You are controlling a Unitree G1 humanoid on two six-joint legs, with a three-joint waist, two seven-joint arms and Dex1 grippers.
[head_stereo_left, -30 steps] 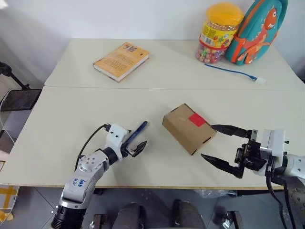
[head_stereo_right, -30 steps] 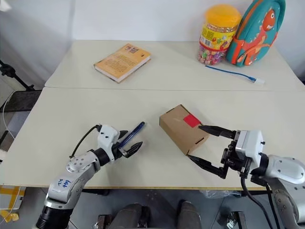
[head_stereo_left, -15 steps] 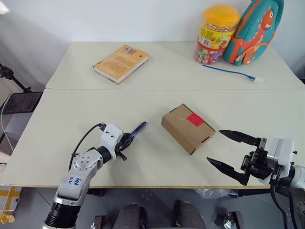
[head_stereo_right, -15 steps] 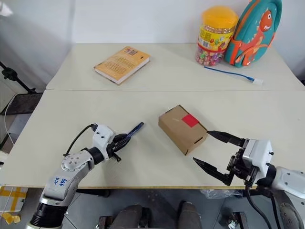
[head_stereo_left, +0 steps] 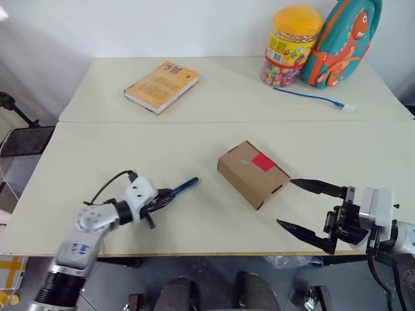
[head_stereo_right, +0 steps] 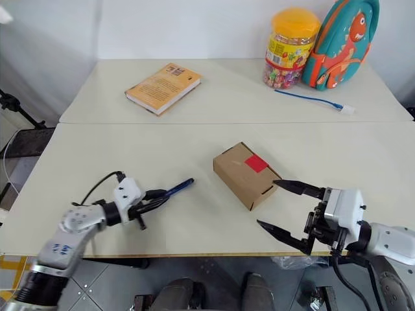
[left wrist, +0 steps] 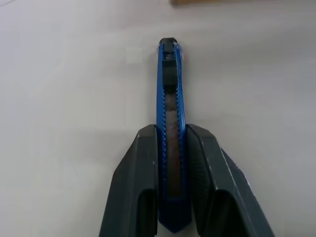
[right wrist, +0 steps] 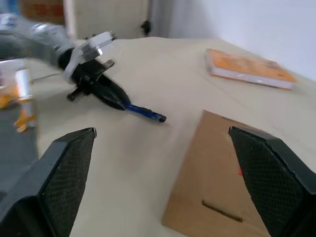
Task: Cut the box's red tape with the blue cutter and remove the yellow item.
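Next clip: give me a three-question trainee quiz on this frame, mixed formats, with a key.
1. True or false: the left pincer is shut on the cutter.
2. Multiple choice: where is the red tape? A) on the book B) on the top face of the box C) on the jar D) on the table edge
3. Fill in: the right pincer is ____, its fingers apart beside the box's near right corner, not touching it.

Key
1. True. Both fingers press the cutter's sides in the left wrist view.
2. B. The tape is uncut and the box is closed.
3. Open.
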